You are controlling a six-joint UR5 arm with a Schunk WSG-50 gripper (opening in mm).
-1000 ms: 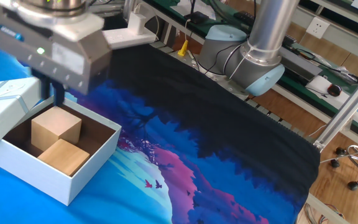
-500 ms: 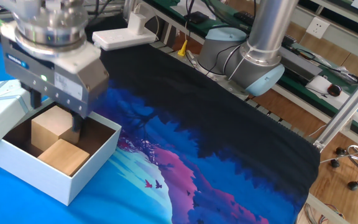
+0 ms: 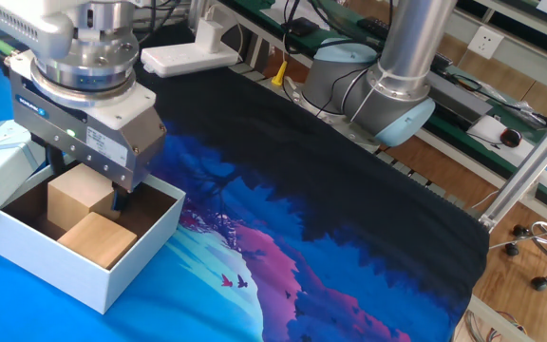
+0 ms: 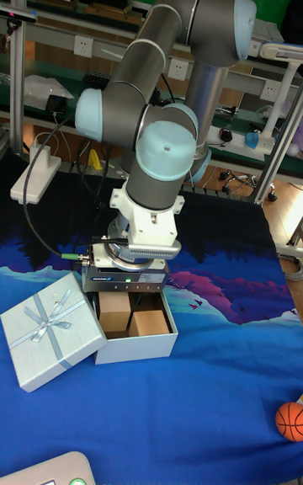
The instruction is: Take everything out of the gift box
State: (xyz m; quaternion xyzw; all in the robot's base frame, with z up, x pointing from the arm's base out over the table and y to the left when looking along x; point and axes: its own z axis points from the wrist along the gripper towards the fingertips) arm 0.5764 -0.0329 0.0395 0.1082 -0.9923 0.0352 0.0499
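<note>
The table was covered by a printed cloth [image 3: 283,247] in blue, magenta and black, and behind it ran shelving, cables and green benches. Nearest in the tall fixed view, a small orange ball [image 4: 290,420] lay on the cloth at the right edge, well apart from everything else, with bare blue cloth between it and the gift box [image 4: 135,342].

The box sat open toward the left of the cloth, its white walls upright and brown interior showing. Its lid [image 4: 49,330], tied with a pale ribbon bow, leaned at a tilt against the box's left wall, touching or overlapping that edge. Bare cloth stretched in front of the box and far out to its right.

Inside, two wooden blocks stood side by side and touching: the tan block [image 3: 97,238] toward the front corner, and the pale block [image 3: 84,194] behind it. A strip of brown floor showed along the right inner wall.

The gripper [image 3: 82,182] hung directly over the box with its fingers lowered inside the rim. One dark finger [image 3: 120,199] was down just beside the pale block's right face; the other was hidden behind the block and the lid. The jaws stood apart, straddling the pale block, and whether they pressed on it could not be told.

Farther back, the arm's grey and pale blue joints [image 4: 164,144] rose above the box, and a white power strip [image 3: 190,55] lay on the cloth near its far left edge.
</note>
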